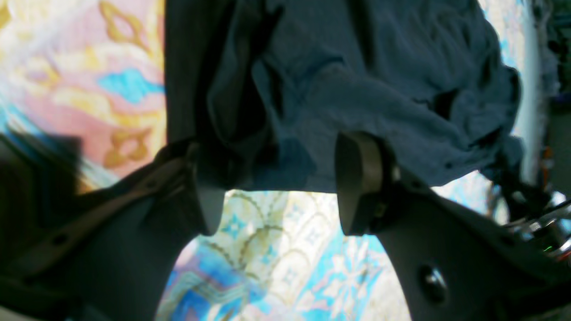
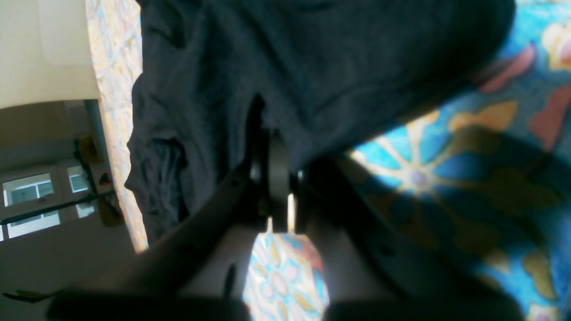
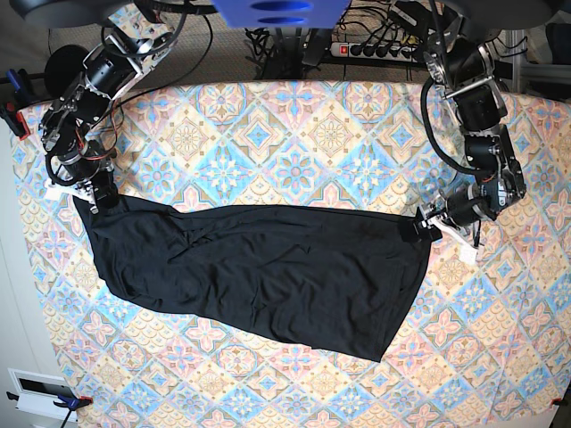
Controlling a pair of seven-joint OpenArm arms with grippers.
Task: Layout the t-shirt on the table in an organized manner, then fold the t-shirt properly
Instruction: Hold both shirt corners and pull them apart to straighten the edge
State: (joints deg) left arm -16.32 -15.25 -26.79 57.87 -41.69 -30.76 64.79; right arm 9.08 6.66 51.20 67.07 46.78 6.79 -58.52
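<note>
In the left wrist view, the left gripper (image 1: 279, 187) has its jaws spread, with the dark edge of the t-shirt (image 1: 357, 89) hanging between and just above the two pads; the cloth lies in the gap, but whether either pad touches it cannot be told. Beneath shows the tabletop (image 1: 285, 267) with its pastel blue, cream and pink tile pattern. In the right wrist view, the right gripper (image 2: 272, 174) has its jaws pressed together on a fold of the black t-shirt (image 2: 312, 67), which fills the upper part of the picture and bunches into wrinkles at its left side. The tabletop (image 2: 446, 178) lies below, its blue and gold flower medallions partly in the gripper's shadow. In the base view, the t-shirt (image 3: 268, 267) lies stretched across the middle of the tabletop (image 3: 294, 143), running from near the left edge to right of centre, mostly flat with long creases and its lower edge slanting toward the near edge. The right gripper (image 3: 96, 198) sits at the garment's upper corner near the left edge of the tabletop, and the left gripper (image 3: 423, 223) is at the garment's opposite upper corner, toward the right edge. Cables and a power strip (image 3: 379, 49) lie beyond the left edge.
</note>
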